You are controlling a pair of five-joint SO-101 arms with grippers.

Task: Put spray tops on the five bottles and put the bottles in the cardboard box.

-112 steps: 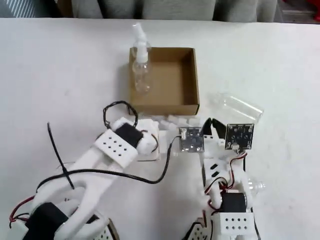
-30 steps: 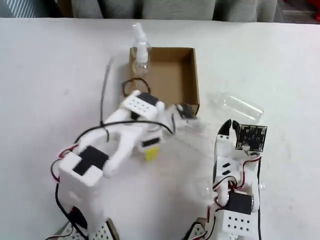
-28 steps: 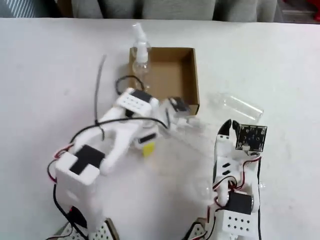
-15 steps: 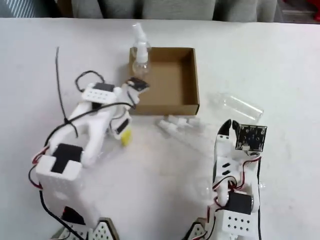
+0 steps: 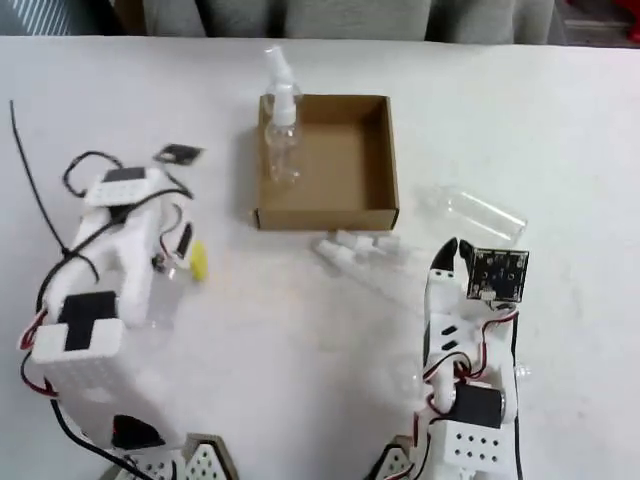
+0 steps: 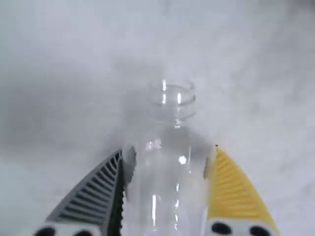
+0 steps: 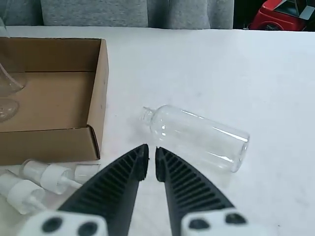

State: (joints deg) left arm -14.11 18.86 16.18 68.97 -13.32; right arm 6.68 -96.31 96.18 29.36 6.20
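Observation:
My left gripper [image 6: 167, 152] is shut on a clear bottle [image 6: 172, 101] with an open neck and no top, its grey and yellow fingers against the bottle's sides. In the high view this gripper [image 5: 185, 262] is at the table's left, well away from the cardboard box [image 5: 325, 215]. A bottle with a spray top [image 5: 283, 135] stands in the box's far left corner. Loose spray tops [image 5: 355, 245] [image 7: 44, 177] lie in front of the box. A bare bottle [image 5: 475, 213] [image 7: 197, 132] lies to its right. My right gripper [image 7: 151, 150] [image 5: 452, 250] is shut and holds nothing, just short of that lying bottle.
Another spray top [image 5: 278, 62] rises just behind the box's far left corner. Faint clear bottles lie beside the right arm's base [image 5: 402, 378] [image 5: 518, 372]. A loose black cable [image 5: 35, 190] trails from the left arm. Bare table stretches behind and to the right of the box.
The left arm has swung from the front of the box over to the left side of the table. The right arm has kept still over the last second.

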